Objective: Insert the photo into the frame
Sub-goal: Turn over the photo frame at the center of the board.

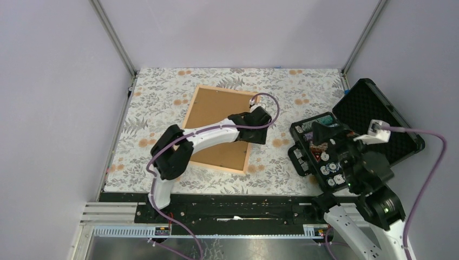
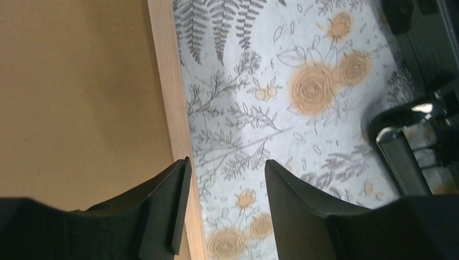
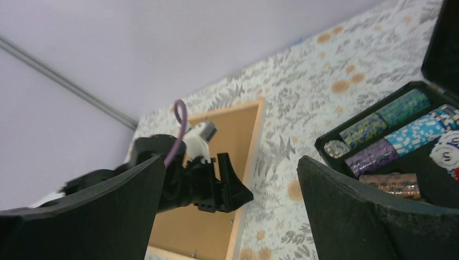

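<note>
**Fig.** L tool [image 2: 226,168] part-open and holding nothing, poised at the 3 o'clock rail of the frame [image 2: 176,108]. One finger is over the photo [image 2: 76,97], which lies brown back up w/in the rails at the centre of the table [image 1: 162,97]; the other is over cloth. R tool [image 3: 230,162] wide open and empty, by the case [image 1: 373,108] at 3 o'clock. Risk, we judge: pinching the rail could lift or skew the frame & tip the photo out. Pressing down on the rail may lever that edge up.

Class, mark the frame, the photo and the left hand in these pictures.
the frame [image 2: 174,97], left wrist view, on its light wood rail.
the photo [image 1: 214,108], top external view, on its brown board back.
the left hand [image 2: 227,173], left wrist view, midway between its fingertips.
</note>
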Motion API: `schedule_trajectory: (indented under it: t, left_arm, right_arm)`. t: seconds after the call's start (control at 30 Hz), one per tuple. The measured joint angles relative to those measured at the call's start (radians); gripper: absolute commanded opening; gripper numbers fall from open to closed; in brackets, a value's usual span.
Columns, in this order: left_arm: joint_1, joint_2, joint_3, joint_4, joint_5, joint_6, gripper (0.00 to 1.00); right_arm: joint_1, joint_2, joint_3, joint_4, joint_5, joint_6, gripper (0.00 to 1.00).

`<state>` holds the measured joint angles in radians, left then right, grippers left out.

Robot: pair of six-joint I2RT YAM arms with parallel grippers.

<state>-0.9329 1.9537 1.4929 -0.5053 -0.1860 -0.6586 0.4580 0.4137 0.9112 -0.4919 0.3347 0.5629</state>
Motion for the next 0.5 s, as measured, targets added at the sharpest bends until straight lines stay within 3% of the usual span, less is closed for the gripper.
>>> schedule_trajectory:
  t: [0.2, 0.5]
  left_arm:
    - [0.001, 0.117, 0.119, -0.055, -0.039, 0.007, 0.62]
    - [0.013, 0.242, 0.295, -0.205, -0.020, 0.042, 0.63]
  right_arm:
    - [0.000, -0.131, 0.000, 0.012, 0.117, -0.056, 1.00]
    - [0.000, -0.157, -0.012, 0.004, 0.180, -0.121, 1.00]
